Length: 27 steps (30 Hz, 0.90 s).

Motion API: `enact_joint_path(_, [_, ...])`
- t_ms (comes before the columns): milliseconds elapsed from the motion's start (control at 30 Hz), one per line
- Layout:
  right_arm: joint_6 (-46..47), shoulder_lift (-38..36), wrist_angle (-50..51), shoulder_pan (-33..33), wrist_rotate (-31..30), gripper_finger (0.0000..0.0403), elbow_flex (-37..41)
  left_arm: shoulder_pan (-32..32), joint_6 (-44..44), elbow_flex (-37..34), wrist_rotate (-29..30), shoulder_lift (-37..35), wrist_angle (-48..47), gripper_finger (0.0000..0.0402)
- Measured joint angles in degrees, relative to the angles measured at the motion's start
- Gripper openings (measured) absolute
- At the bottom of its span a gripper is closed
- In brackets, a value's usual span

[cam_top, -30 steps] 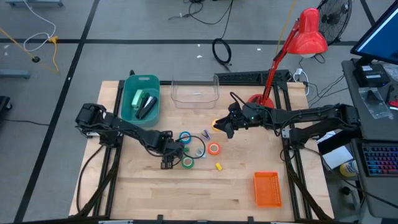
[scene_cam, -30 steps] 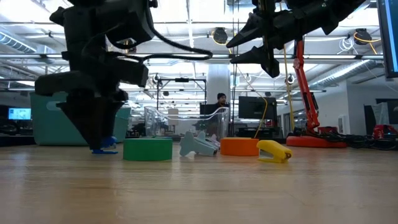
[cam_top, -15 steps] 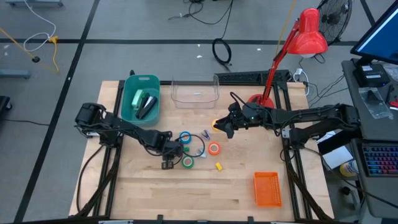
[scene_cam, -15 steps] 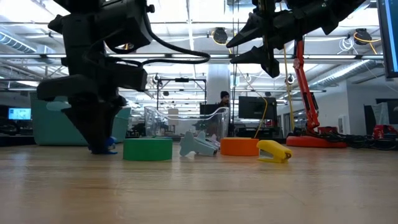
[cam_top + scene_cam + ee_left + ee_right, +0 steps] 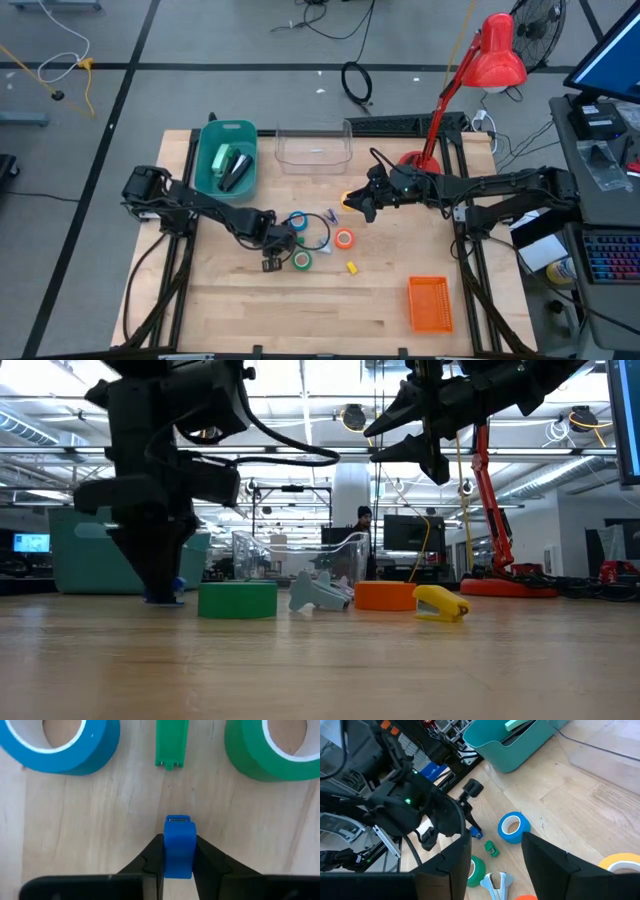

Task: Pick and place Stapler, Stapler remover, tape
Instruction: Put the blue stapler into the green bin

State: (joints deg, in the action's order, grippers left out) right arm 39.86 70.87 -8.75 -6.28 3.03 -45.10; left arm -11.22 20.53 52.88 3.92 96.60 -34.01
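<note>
Tape rolls all sit mid-worktop [image 5: 230,320], none sorted yet: blue [image 5: 297,220], green [image 5: 302,260] and orange [image 5: 344,238] in a loose cluster. The yellow [image 5: 625,862] one lies further over, near the right arm.

The teal bin [image 5: 213,135] at the back left corner has a dark stapler [image 5: 235,172] and something green lying in it, so my guess is that's the drop-off. The clear tray [image 5: 313,160] sits beside it and I can't make out anything inside.

The left pincer [image 5: 179,845] is down on the wood to the left of the blue and green rolls, fingers narrowed right onto the sides of a tiny blue block [image 5: 179,832]. It's gripped near one end, with the other end poking forward. That makes sense to me, since the block is slim and the low, straight-down approach lets the fingers slip in beside the two rolls without nudging them. A green block [image 5: 171,742] lies just ahead of it, apart.

The right pincer [image 5: 390,438] hangs up off the worktop, fingers apart with nothing between them. It looks parked out of the left arm's way.

The remover [image 5: 328,215] sits between the blue and orange rolls, untouched. A yellow block [image 5: 351,267] is off to the front.
</note>
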Motion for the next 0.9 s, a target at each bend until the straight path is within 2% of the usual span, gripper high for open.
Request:
enact_joint_path(233, [-0.02,0.0,0.0,0.01,0.01,0.0166,0.0,-0.04,3.96,7.13,1.75,-4.33,-8.76,0.0068])
enact_joint_path(500, [-0.17,0.0,-0.02,0.01,0.02,0.0166,0.0,1.37,14.14,18.2,15.2,-11.82,-26.96,0.0068])
enact_joint_path(667, [-0.05,-0.01,-0.04,0.01,0.02,0.0166,0.0,4.66,22.54,22.79,19.8,-15.45,-37.5,0.0068])
enact_joint_path(900, [-0.2,0.0,-0.27,0.01,0.02,0.0166,0.0,13.05,31.34,25.38,20.11,-16.91,-51.4,0.0068])
